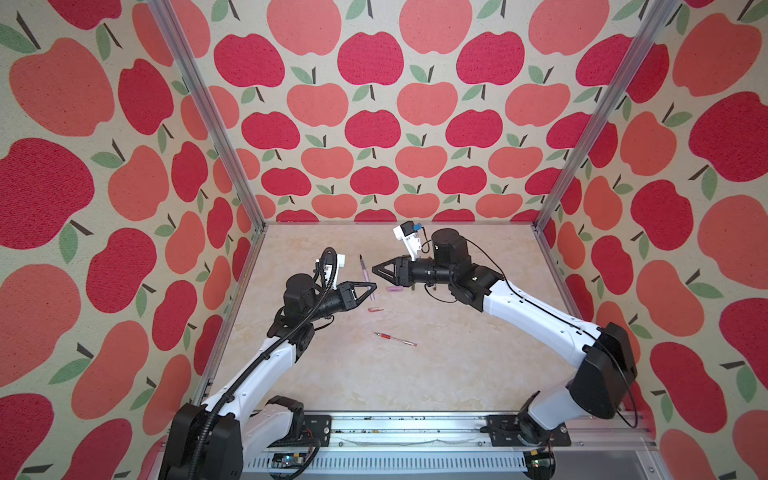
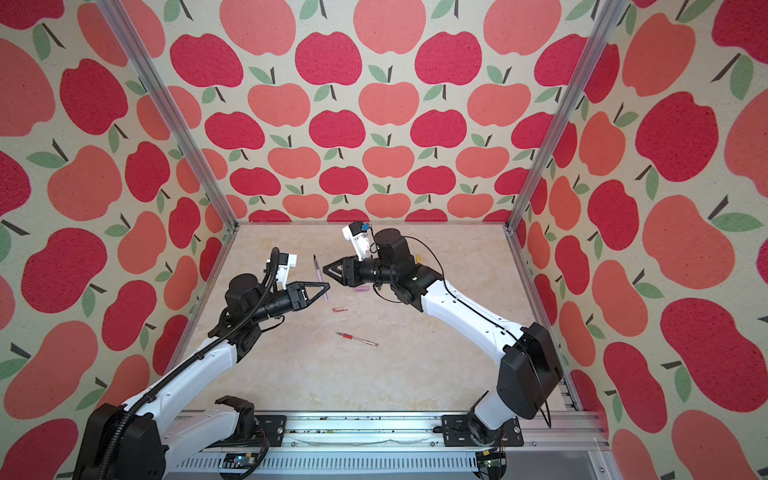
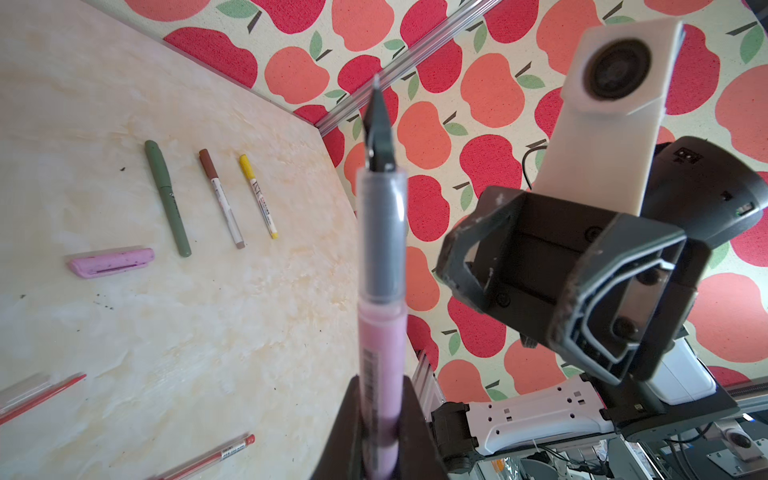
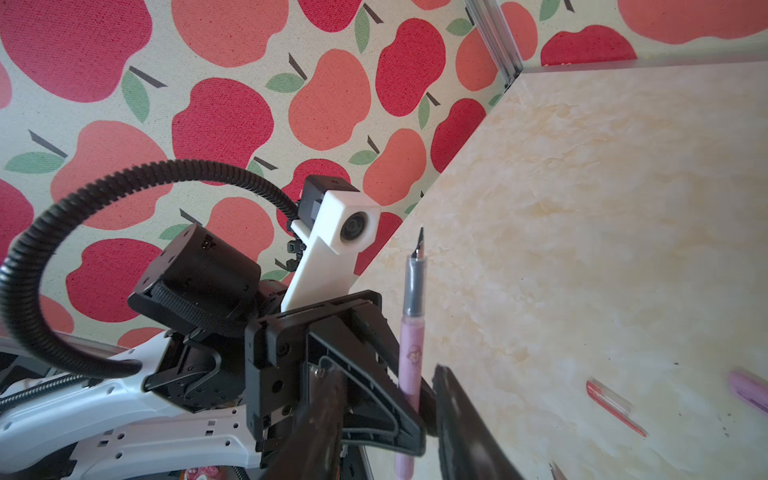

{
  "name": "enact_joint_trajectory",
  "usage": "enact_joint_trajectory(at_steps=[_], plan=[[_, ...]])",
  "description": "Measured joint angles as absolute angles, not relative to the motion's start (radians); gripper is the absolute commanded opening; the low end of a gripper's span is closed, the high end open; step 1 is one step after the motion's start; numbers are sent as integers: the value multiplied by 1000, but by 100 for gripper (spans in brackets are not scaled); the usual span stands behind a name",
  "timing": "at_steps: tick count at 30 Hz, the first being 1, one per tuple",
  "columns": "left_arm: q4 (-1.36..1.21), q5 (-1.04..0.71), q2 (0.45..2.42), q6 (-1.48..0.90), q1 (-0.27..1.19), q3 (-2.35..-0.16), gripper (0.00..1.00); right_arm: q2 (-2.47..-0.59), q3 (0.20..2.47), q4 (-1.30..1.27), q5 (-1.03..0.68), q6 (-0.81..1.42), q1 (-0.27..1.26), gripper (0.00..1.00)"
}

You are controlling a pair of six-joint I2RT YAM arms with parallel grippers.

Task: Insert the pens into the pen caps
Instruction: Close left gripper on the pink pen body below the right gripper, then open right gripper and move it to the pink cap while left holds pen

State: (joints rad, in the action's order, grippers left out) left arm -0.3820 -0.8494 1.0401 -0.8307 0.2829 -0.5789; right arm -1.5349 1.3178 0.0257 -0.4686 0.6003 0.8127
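Left gripper [image 3: 381,399] clamped on slim pink plastic pen [image 3: 380,328], nib free; right gripper [image 3: 528,291] open, empty. You should take the stubby lilac plastic cap [image 3: 111,262] by its closed end, then align.

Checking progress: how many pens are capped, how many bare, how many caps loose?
Capped pens: 3 (green pen, brown pen, yellow pen)
Bare pens: 2 (pink pen, red pen)
Loose caps: 2 (lilac cap, red cap)
Total: 7

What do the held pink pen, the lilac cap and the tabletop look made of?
Pink pen: likely plastic; matte pink barrel, clear glossy sleeve over grey near the tip. Lilac cap: opaque, moulded-looking plastic with a clip, dark specks on it. Tabletop: smooth cream marble-patterned surface, perhaps laminate; uncertain.
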Motion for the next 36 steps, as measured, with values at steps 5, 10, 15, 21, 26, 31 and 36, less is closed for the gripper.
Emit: enact_joint_trajectory(at_steps=[5,10,15,21,26,31,36], plan=[[-150,-820,953,-695,281,-591,0,-1562,1406,244,-353,468,781,48],[22,-793,888,-595,281,-602,0,-1716,1563,453,-269,281,766,51],[99,-792,875,-554,281,-601,0,-1922,1703,613,-208,125,765,53],[120,-790,875,-550,281,-577,0,-2128,1858,736,-146,21,765,54],[107,-768,875,-560,281,-535,0,-2234,1973,796,-103,-35,765,54],[36,-763,900,-598,281,-487,0,-2314,2072,837,-68,-69,762,56],[-21,-764,960,-619,282,-481,0,-2377,2131,863,-68,-80,745,57]])
